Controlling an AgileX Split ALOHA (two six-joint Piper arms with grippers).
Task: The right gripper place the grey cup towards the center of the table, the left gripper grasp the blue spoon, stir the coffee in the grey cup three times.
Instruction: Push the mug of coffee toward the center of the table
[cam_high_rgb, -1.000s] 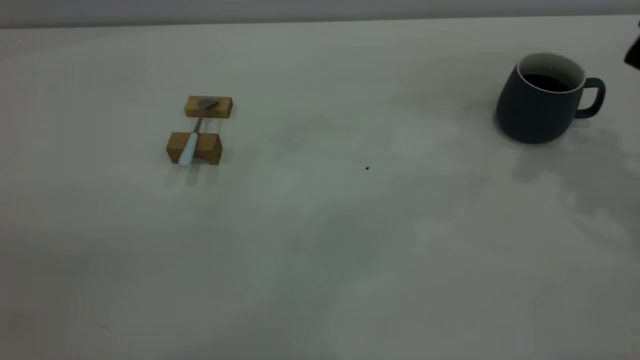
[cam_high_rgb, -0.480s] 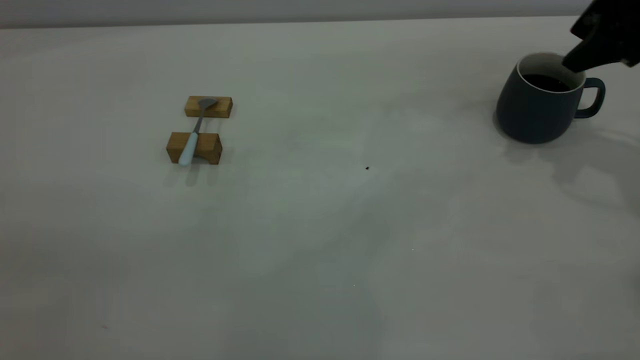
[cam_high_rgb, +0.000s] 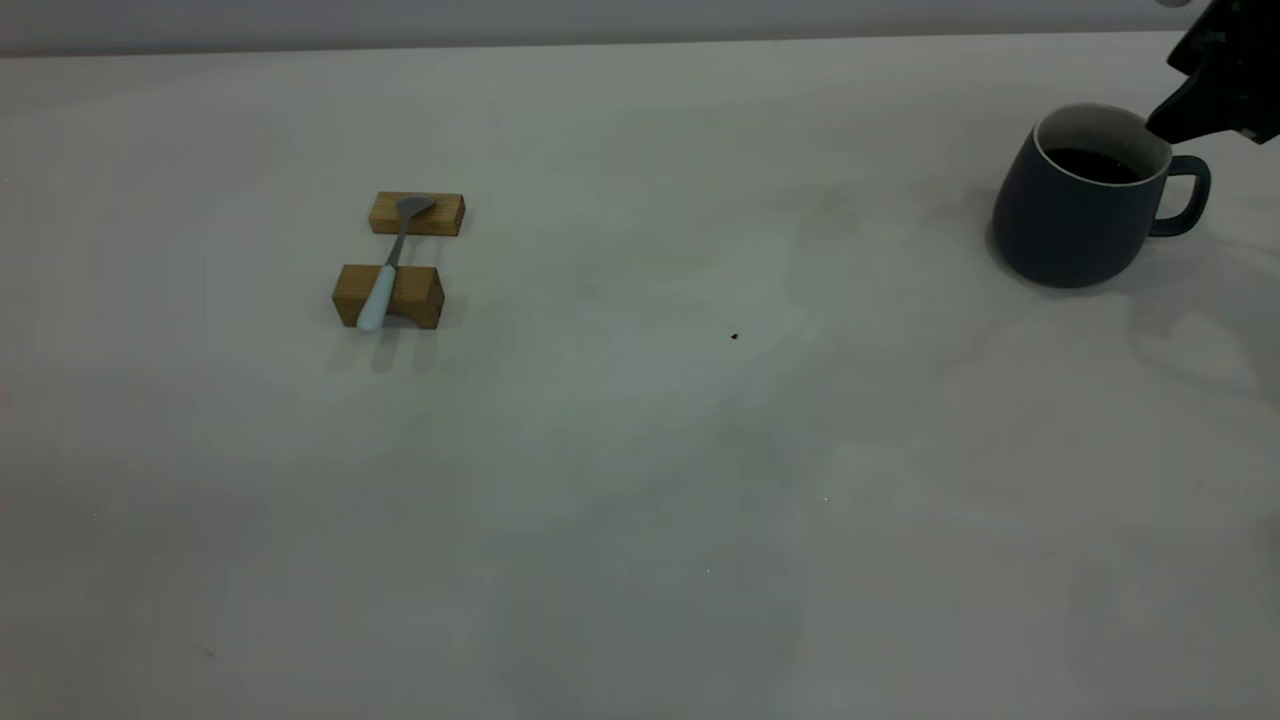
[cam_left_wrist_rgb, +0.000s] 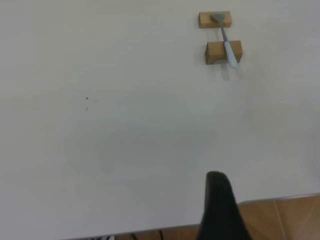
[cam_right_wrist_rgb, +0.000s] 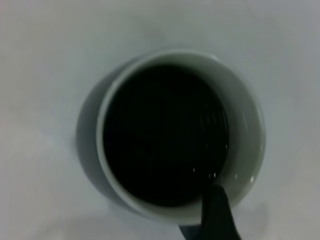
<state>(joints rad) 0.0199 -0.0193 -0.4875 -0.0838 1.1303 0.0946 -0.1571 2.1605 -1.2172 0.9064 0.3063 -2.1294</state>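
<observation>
**Gripper above the mug at the desk's right edge**

Exterior view: one grey cup (cam_high_rgb: 1075, 205), rounded slate with a white inside and a loop handle, stands far right on the desk (cam_high_rgb: 640, 450). The right gripper (cam_high_rgb: 1215, 85) hangs over its rim (jaws' state cannot be told). One blue spoon (cam_high_rgb: 385, 270) bridges two wooden blocks (cam_high_rgb: 390, 295).

Left wrist view: the left gripper (cam_left_wrist_rgb: 220, 207) hangs over the desk's edge, well apart from the spoon; only one finger shows, so its opening cannot be told.

Right wrist view: the coffee (cam_right_wrist_rgb: 165, 135) is nearly black.
</observation>
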